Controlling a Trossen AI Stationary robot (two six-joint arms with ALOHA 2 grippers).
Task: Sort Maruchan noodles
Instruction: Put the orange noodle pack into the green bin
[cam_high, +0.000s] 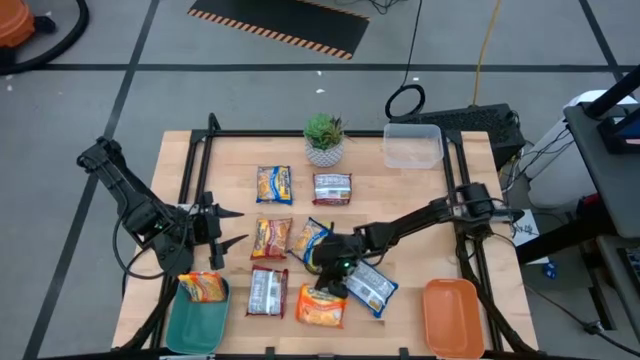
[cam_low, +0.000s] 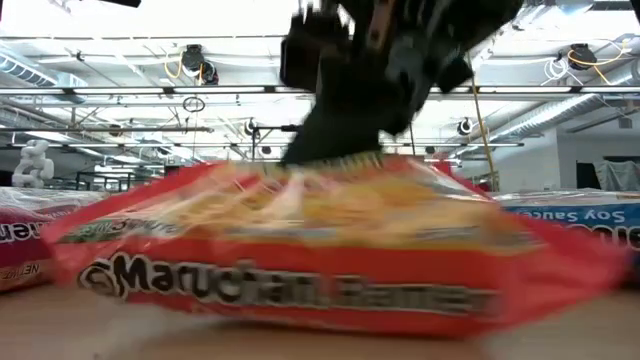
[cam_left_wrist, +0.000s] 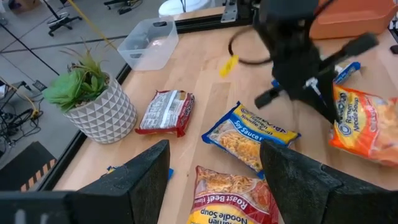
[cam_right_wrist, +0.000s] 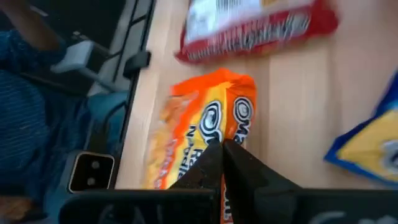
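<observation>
Several Maruchan noodle packets lie flat on the wooden table. In the high view: orange (cam_high: 322, 306), blue-white (cam_high: 370, 287), two dark red (cam_high: 267, 292) (cam_high: 332, 187), yellow-and-blue (cam_high: 310, 240), and others (cam_high: 270, 238) (cam_high: 274, 184). One orange packet (cam_high: 203, 288) lies in the teal tray (cam_high: 190, 325). My right gripper (cam_high: 330, 275) reaches from the right and is shut on the orange packet (cam_right_wrist: 205, 124) near the table's near edge. My left gripper (cam_high: 215, 225) hangs open at the table's left side, touching nothing, its fingers (cam_left_wrist: 149, 180) pointing over the packets. My right gripper pinches the orange packet between its two fingers (cam_right_wrist: 214, 158) at one end edge (cam_right_wrist: 217, 134), coming from above. In the low view that pinched edge (cam_low: 340, 165) stands raised under the fingers. The packet's near long edge (cam_low: 300, 310) sits low at the table.
An orange tray (cam_high: 452, 315) sits at the near right corner and a clear plastic tub (cam_high: 412, 145) at the far right. A potted plant (cam_high: 324, 138) stands at the far middle. Black frame rails (cam_high: 200, 160) run along both sides. A phone (cam_right_wrist: 90, 171) and a blue sleeve show beyond the near edge.
</observation>
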